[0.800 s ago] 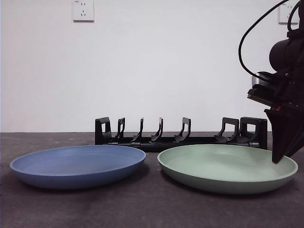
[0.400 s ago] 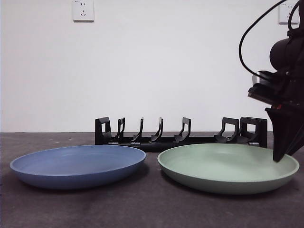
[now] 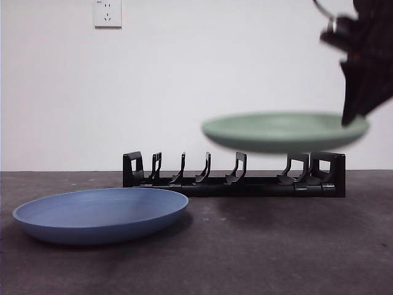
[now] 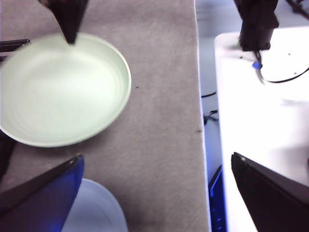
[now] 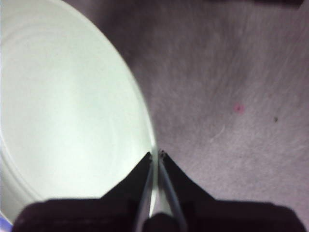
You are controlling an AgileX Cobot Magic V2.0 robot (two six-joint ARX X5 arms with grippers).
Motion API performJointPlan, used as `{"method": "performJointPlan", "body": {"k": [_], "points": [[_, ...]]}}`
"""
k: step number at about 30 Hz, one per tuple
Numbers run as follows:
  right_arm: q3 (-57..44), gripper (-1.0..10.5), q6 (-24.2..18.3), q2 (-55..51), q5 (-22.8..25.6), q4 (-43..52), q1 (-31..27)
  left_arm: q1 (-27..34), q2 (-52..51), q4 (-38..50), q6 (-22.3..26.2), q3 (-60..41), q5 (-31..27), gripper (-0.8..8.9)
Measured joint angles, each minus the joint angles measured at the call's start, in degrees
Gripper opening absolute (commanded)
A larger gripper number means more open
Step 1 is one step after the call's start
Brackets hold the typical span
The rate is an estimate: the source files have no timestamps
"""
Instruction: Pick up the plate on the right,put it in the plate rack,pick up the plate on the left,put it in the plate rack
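1. Blue plate (image 3: 101,214) flat on the tabletop (image 3: 245,258), near the front edge.
2. Green plate (image 3: 282,131) aloft, level, above the rack (image 3: 233,175); rim pinched in the right claw (image 5: 157,155).
3. Left claw (image 4: 154,193) spread wide, holding nothing.
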Motion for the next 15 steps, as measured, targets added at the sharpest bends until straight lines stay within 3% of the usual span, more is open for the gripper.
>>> {"method": "performJointPlan", "body": {"k": [9, 15], "points": [[11.9, -0.1, 0.0, -0.8, -4.6, -10.3, 0.0, -4.3, 0.0, 0.3, 7.0, 0.0, -10.4, 6.6], [14.3, -0.1, 0.0, -0.8, -5.5, -14.3, 1.5, -7.8, 0.1, 3.7, 14.6, 0.0, -22.3, 6.59]]}}
